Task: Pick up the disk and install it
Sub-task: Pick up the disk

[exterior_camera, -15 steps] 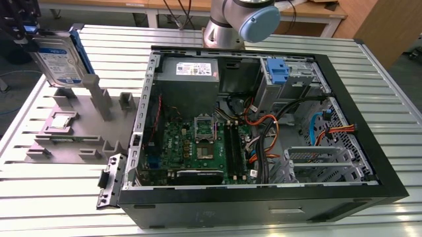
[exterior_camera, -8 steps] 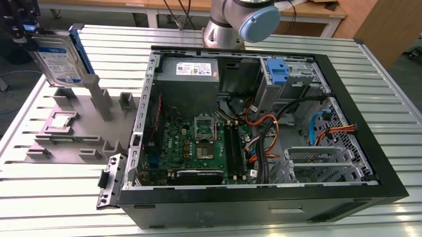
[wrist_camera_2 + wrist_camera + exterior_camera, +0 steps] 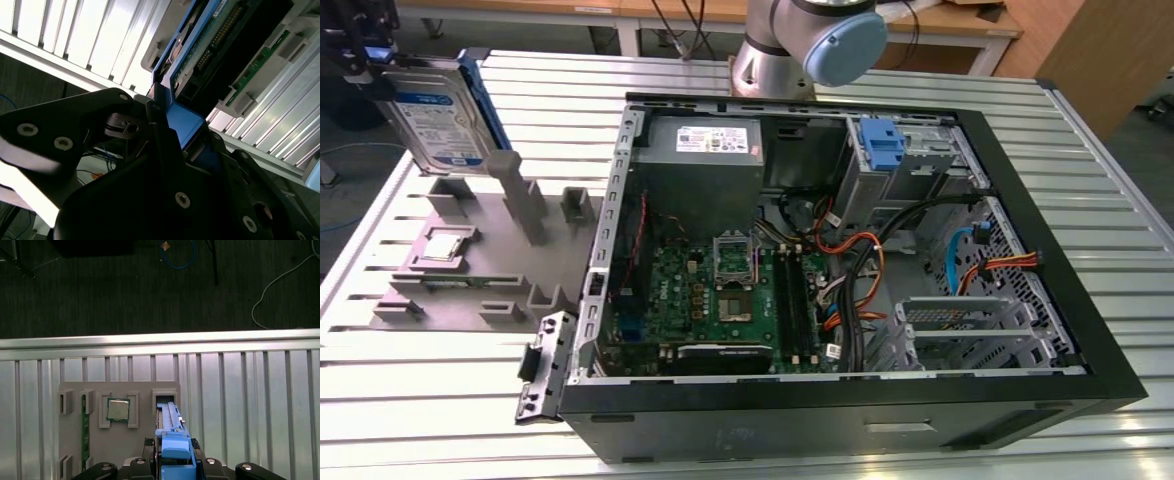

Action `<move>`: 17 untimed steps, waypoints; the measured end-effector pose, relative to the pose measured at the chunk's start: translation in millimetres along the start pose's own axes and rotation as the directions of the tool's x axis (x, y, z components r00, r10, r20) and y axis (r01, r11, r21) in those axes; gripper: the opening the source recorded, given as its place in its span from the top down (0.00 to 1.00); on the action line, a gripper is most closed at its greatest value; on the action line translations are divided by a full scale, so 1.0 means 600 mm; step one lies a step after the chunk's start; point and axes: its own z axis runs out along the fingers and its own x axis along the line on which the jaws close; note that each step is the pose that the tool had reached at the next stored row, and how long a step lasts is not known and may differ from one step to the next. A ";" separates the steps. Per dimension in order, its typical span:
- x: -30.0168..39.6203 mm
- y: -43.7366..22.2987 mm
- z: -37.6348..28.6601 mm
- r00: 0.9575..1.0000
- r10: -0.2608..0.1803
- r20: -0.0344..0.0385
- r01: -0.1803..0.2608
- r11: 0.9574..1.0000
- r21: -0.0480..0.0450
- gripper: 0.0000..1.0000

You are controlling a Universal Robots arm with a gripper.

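In the exterior view the disk [image 3: 440, 112], a silver drive with a white-and-blue label and blue rails, hangs on edge at the far left, just above the grey fixture [image 3: 460, 260]. My gripper [image 3: 364, 68] is shut on its upper end. The first wrist view looks down the disk's blue rail [image 3: 173, 440] to the fixture's open slot [image 3: 164, 400] right below it. In the second wrist view the dark fingers [image 3: 160, 125] clamp the blue rail [image 3: 182, 122], and the disk's green circuit board [image 3: 212, 42] faces the camera.
The open black computer case [image 3: 1067, 300] fills the exterior view's right, with a motherboard [image 3: 720, 290], a grey cage with a blue latch [image 3: 887, 150] and a metal bay [image 3: 961, 330]. A processor chip [image 3: 118, 409] and a memory stick [image 3: 85, 427] sit in the fixture. The arm's base [image 3: 787, 50] stands behind the case.
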 end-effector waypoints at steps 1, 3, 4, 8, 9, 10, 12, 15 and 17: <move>0.000 0.000 -0.001 1.000 0.000 0.000 0.000 1.000 0.000 0.63; 0.000 0.000 -0.002 1.000 0.000 0.000 0.000 1.000 0.000 0.63; 0.000 0.000 -0.003 1.000 0.000 0.000 0.000 1.000 0.000 0.63; 0.000 0.000 -0.007 1.000 0.000 0.000 0.000 1.000 0.000 0.63; 0.000 0.000 -0.007 1.000 0.000 0.000 0.000 1.000 0.000 0.63; 0.000 0.000 -0.008 1.000 0.000 0.000 0.000 1.000 0.000 0.63; 0.000 0.000 -0.008 1.000 0.000 0.000 0.000 1.000 0.000 0.63; 0.000 0.000 -0.009 1.000 0.000 0.000 0.000 1.000 0.000 0.63; 0.000 0.000 -0.009 1.000 0.000 0.000 0.000 1.000 0.000 0.63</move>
